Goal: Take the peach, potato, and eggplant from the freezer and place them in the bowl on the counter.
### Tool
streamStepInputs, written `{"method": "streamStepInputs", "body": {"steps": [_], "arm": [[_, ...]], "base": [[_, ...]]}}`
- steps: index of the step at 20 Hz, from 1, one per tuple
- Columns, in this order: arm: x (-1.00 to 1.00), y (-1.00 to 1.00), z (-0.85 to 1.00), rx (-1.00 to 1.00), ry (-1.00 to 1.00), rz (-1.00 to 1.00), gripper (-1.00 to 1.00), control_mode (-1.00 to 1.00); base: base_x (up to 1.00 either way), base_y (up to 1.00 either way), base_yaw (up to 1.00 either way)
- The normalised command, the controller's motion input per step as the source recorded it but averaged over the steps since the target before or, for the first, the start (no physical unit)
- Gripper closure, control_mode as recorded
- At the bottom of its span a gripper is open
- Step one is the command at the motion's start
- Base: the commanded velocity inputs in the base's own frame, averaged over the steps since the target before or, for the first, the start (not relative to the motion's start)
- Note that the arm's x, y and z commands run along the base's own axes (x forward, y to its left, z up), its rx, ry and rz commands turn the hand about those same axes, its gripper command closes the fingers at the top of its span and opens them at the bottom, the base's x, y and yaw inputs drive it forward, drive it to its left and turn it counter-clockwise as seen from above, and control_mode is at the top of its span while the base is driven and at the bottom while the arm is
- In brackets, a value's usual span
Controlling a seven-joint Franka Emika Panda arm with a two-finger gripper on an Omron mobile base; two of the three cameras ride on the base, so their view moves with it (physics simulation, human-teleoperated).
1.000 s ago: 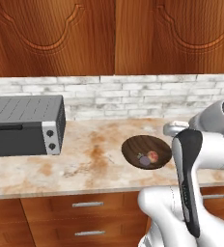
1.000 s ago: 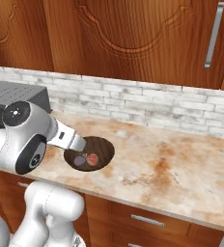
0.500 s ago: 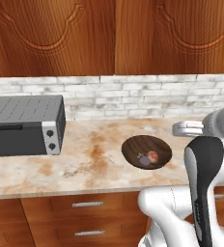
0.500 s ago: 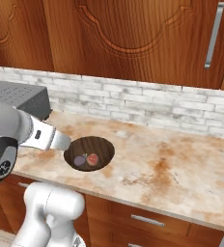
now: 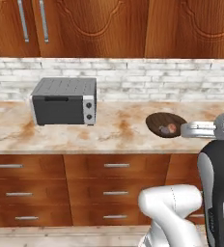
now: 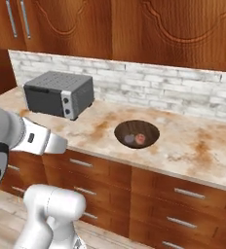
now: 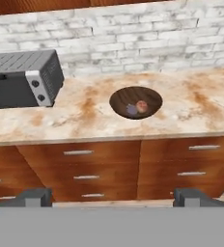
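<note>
The dark brown bowl [image 7: 152,94] sits on the beige counter [image 7: 80,120]; the reddish peach [image 7: 142,105] and the dark purple eggplant [image 7: 132,110] lie inside it, side by side. From the base, the bowl [image 5: 155,118] [image 6: 137,126] holds the peach [image 5: 172,128] [image 6: 141,138] and the eggplant [image 5: 162,129] [image 6: 129,139]. My gripper [image 7: 113,198] hangs back from the counter's front, well short of the bowl, open, with nothing between its wide-set fingertips [image 7: 35,197]. The potato and the freezer are out of view.
A grey toaster oven [image 5: 65,101] [image 6: 60,93] [image 7: 22,79] stands on the counter to the bowl's left. Wooden drawers with silver handles [image 7: 78,152] run below, wall cabinets [image 5: 109,24] above. A white brick backsplash [image 6: 173,92] lines the back.
The whole picture has shifted: the camera has pulled back and the counter now looks farther off. My arm has swung away from over the bowl.
</note>
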Motion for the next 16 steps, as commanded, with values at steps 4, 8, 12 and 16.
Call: {"method": "streamStepInputs", "body": {"steps": [4,8,12,16], "arm": [[0.00,0.00,0.00,0.00,0.00,0.00,-1.00,1.00],[0.00,0.00,0.00,0.00,0.00,0.00,-1.00,1.00],[0.00,0.00,0.00,0.00,0.00,0.00,-1.00,1.00],[0.00,0.00,0.00,0.00,0.00,0.00,-1.00,1.00]], "base": [[-0.42,1.00,0.14],[-0.54,1.00,0.12],[-0.70,1.00,0.11],[-0.51,1.00,0.07]]}}
